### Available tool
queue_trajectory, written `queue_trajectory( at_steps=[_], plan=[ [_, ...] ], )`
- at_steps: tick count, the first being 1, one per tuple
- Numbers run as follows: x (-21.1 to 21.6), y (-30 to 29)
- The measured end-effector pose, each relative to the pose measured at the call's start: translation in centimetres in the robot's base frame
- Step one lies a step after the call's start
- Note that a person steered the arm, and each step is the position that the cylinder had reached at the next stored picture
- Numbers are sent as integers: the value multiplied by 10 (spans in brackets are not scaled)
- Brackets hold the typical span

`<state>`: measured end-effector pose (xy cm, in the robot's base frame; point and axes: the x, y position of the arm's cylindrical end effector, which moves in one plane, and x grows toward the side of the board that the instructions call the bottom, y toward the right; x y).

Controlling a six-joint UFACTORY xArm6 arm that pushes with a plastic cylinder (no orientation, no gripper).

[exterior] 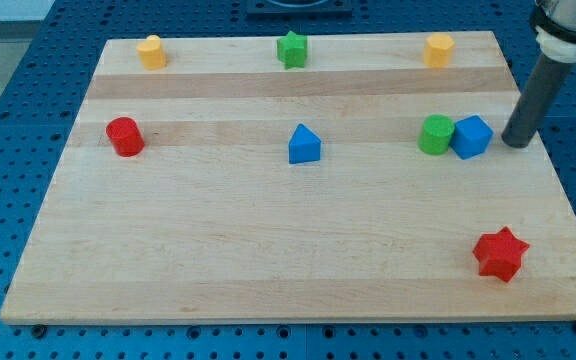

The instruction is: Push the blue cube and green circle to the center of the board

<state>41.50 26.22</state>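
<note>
The rod is tilted down from the view's top right; my tip (516,141) is set just right of the blue cube (471,137), which touches the green circle (435,135); nothing is grasped.

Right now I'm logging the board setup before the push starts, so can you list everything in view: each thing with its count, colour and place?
blue cube: one, blue, right side of the board, touching the green circle
green circle: one, green, just to the view's left of the blue cube
blue triangular block: one, blue, near the board's middle
red cylinder: one, red, left side
red star: one, red, lower right
green star: one, green, top edge, middle
yellow blocks: two, yellow, top left and top right; shapes unclear
wooden board: one, light wood, on a blue perforated table
my tip: one, dark rod, just to the view's right of the blue cube, a small gap between
</note>
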Motion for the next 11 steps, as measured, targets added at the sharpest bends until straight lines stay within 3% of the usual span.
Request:
queue_trajectory(
  at_steps=[11],
  plan=[
    [17,-107]
  ],
)
